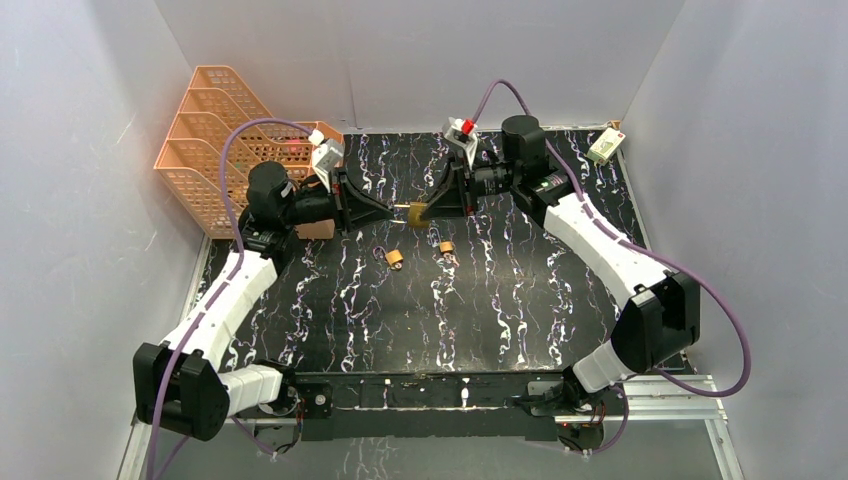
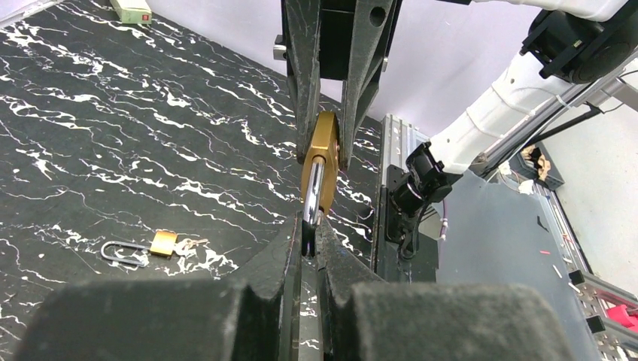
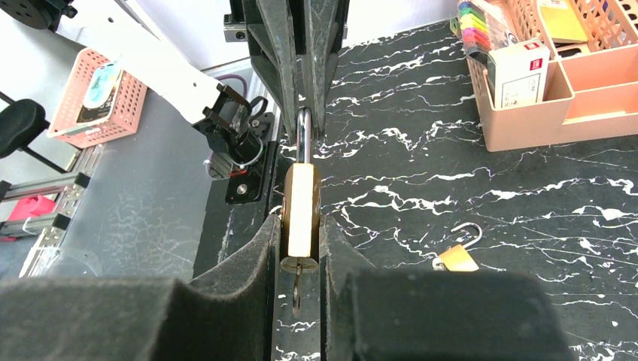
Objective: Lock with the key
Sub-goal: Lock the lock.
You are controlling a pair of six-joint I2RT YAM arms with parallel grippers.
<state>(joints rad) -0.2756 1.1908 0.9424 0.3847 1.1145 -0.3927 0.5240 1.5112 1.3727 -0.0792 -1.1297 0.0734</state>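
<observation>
Padlock (image 3: 301,210) — smooth brass-coloured body, shiny chrome shackle (image 3: 303,139); fingers (image 3: 226,301) — matt, grainy black; tabletop (image 1: 500,315) glossy marbled black.

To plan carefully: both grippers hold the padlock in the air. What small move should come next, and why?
Probably the left gripper should press the shackle into the brass body, which the right gripper clamps; the key hangs from its bottom, and neither gripper is free.
</observation>
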